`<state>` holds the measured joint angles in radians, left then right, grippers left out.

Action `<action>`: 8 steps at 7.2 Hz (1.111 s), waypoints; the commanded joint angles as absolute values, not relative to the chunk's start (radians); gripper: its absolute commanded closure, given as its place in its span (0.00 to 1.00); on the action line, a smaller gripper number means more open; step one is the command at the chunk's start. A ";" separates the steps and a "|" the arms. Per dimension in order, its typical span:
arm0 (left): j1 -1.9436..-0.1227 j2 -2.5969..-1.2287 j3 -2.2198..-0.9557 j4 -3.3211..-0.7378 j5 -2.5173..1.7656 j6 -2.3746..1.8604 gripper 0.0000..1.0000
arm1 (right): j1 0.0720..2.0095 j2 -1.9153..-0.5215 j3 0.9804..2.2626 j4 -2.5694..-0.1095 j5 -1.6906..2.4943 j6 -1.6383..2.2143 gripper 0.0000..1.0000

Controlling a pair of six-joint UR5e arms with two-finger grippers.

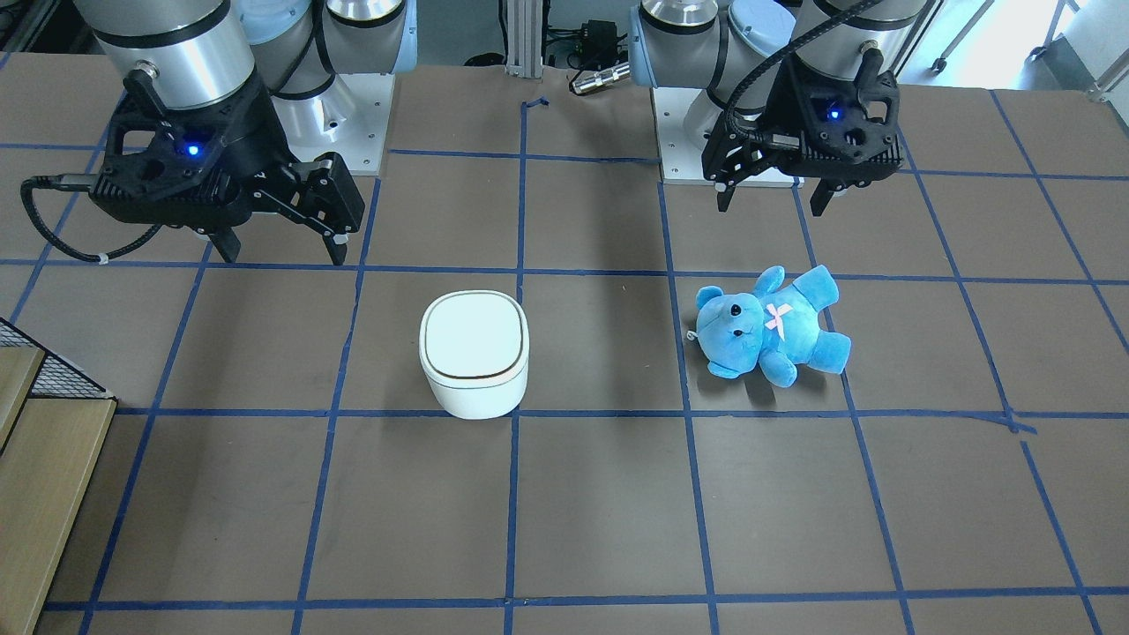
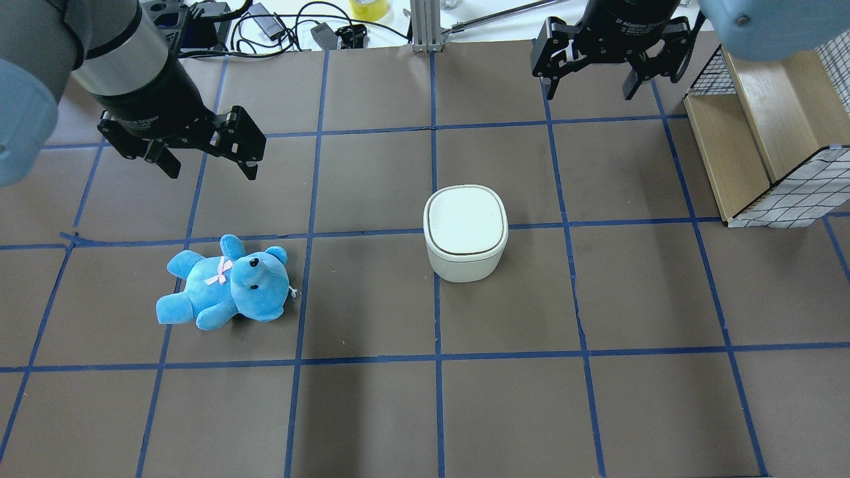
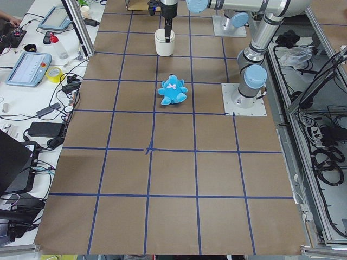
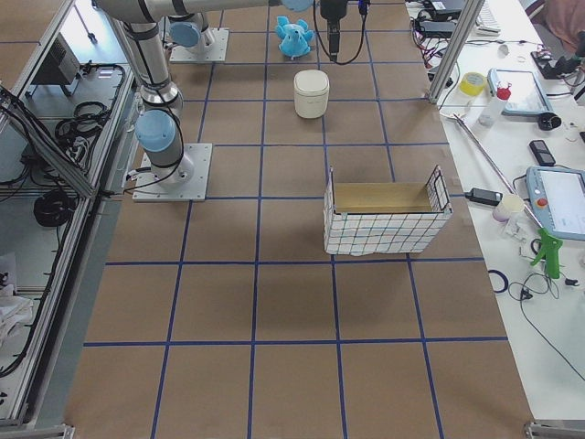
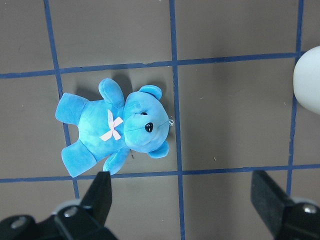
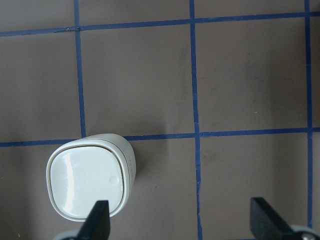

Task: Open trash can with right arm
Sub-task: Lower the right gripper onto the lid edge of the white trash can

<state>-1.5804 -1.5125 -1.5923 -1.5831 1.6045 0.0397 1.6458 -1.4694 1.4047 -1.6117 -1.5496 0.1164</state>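
White: 1 trash can [image 1: 474, 354]; blue: 1 teddy [image 1: 769, 324]

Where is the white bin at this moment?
In the overhead view the bin stands just right of centre, to the right of the teddy, and below and left of the right claw.
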 commanded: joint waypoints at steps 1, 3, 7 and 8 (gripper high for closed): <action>-1.580 -1.513 -1.592 -1.582 1.605 0.040 0.00 | 1.646 -1.470 1.407 -1.614 -1.552 0.115 0.02; -1.580 -1.513 -1.592 -1.583 1.605 0.040 0.00 | 1.651 -1.471 1.399 -1.609 -1.543 0.124 0.68; -1.580 -1.513 -1.592 -1.583 1.605 0.040 0.00 | 1.777 -1.428 1.451 -1.620 -1.532 0.288 1.00; -1.580 -1.513 -1.592 -1.583 1.605 0.040 0.00 | 1.813 -1.414 1.500 -1.662 -1.532 0.320 1.00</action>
